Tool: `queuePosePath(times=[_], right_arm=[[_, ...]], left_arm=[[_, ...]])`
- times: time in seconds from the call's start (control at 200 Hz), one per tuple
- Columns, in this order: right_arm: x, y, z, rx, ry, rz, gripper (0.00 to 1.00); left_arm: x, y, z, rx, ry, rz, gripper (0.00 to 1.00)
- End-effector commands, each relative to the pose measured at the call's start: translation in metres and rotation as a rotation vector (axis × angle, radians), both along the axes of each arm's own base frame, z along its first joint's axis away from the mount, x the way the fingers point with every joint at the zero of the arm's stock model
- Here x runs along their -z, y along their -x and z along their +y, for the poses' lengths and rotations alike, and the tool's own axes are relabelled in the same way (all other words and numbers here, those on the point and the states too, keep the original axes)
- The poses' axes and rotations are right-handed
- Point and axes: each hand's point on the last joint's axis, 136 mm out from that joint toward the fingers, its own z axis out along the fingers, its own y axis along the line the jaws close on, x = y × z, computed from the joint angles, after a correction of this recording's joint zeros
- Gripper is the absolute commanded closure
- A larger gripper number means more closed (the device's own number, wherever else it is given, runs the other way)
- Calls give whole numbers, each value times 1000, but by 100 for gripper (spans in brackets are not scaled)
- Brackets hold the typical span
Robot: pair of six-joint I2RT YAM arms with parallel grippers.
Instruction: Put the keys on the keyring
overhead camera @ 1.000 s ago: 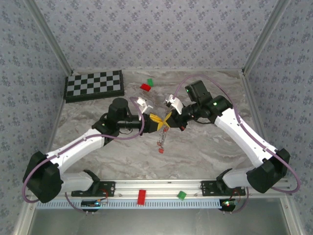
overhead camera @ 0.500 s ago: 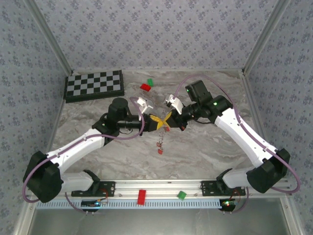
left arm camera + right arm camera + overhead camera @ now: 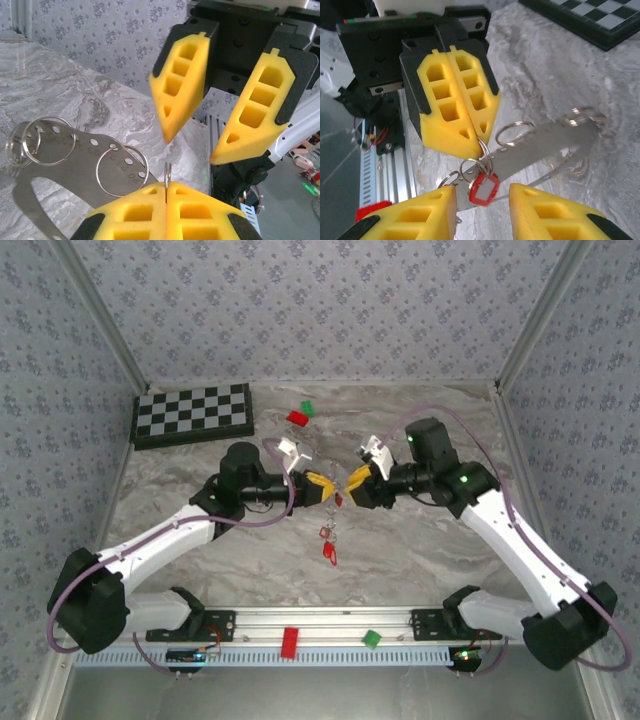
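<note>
Top: left gripper [image 3: 328, 489] clamped on keyring [image 3: 331, 520], keys [image 3: 329, 553] dangling below; right gripper [image 3: 349, 484] released, just beside.
Left wrist: ring edge pinched, keyring [image 3: 85, 156] band left of the fingertips.
Right wrist: one of the keys [image 3: 483, 188] hangs between the spread fingers [image 3: 535, 210].

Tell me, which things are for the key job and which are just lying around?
For the job: keys; keyring; left gripper, shut on the keyring; right gripper, open.

Just lying about: checkerboard; far red block; far green block; near red block; near green block.
</note>
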Motion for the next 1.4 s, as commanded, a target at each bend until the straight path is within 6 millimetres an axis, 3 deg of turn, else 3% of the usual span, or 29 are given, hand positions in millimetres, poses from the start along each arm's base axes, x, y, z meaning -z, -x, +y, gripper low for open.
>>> queuePosePath(times=[0.0,0.055,0.43,0.485,0.595,0.7,0.855,1.035,1.194,1.394], right_arm=[[-13,-10,-1,74,-78,-61,65],[-12,-8,-1,86,-96,-77,61],[14,-4,9,94,-82,-80,61],[14,-4,12,86,-88,-82,63],[17,-2,15,71,-83,-71,80],[20,-1,17,58,-73,-57,90],[27,4,18,39,-68,-34,95],[33,9,22,13,-53,-13,90],[31,9,20,31,-55,-25,67],[12,11,8,52,-173,-33,67]], left_arm=[[-31,0,1,-14,88,-75,100],[-32,1,-1,-17,94,-76,100],[-40,5,-1,-24,131,-92,100],[-40,6,-1,-22,131,-92,100],[-41,7,-1,-22,131,-95,100],[-42,8,0,-22,134,-98,100],[-44,8,1,-25,139,-104,100],[-45,9,-1,-19,144,-105,100],[-42,11,-2,-15,138,-102,100],[-42,10,-1,-22,136,-101,100]])
